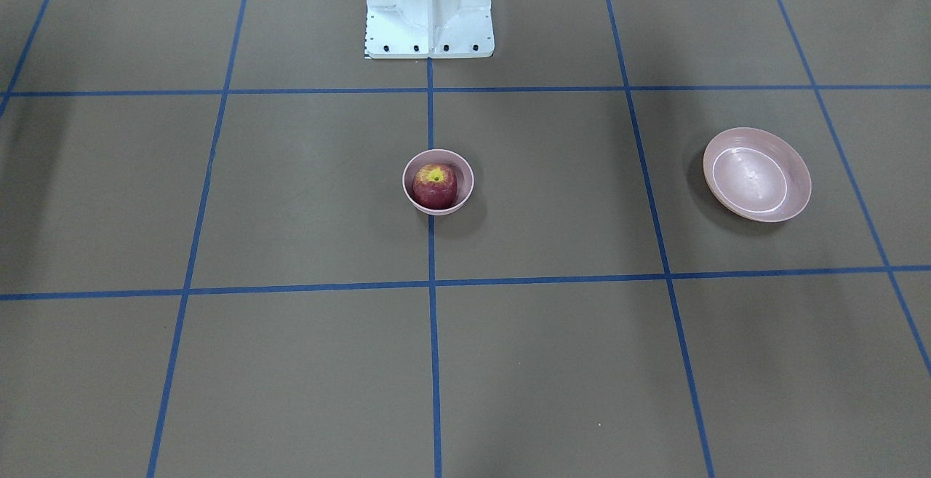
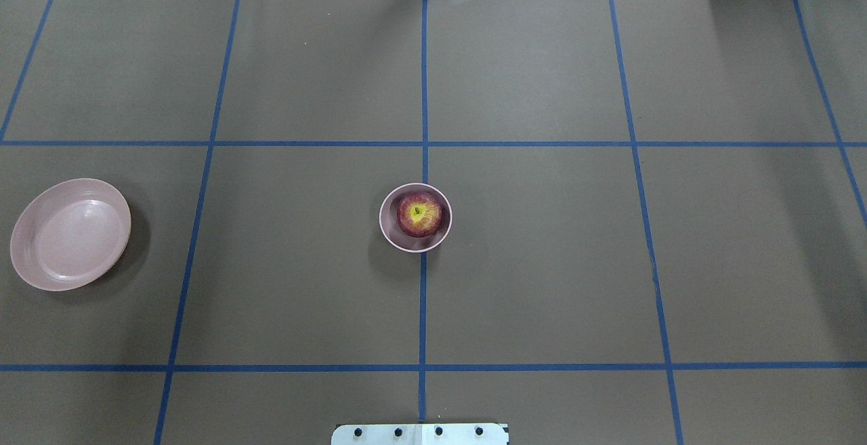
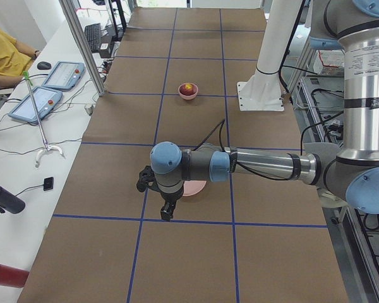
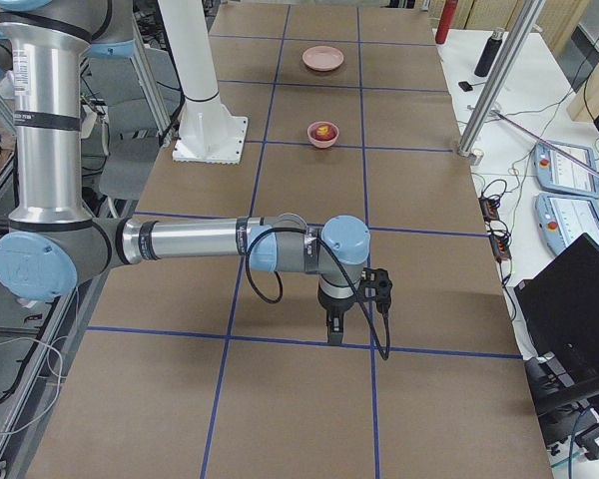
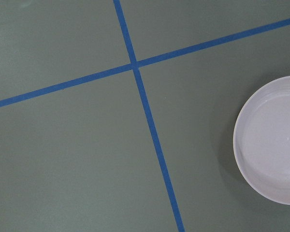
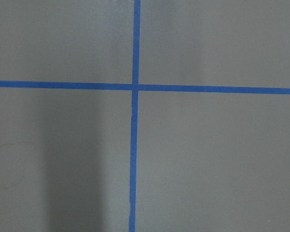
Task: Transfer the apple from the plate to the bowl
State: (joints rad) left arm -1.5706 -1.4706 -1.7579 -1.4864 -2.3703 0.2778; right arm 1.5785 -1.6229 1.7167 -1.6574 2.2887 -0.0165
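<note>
Front view: apple sits in bowl, on the middle tape line; plate lies well apart, on robot's left.
Overhead: apple is stem-up inside bowl.
Left side view: left gripper points down, seemingly just beside plate; its opening I cannot tell.
Right side view: right gripper points down near a tape crossing; opening also not clear.
Left wrist: part of plate at the edge.
Right wrist: a tape crossing.
</note>
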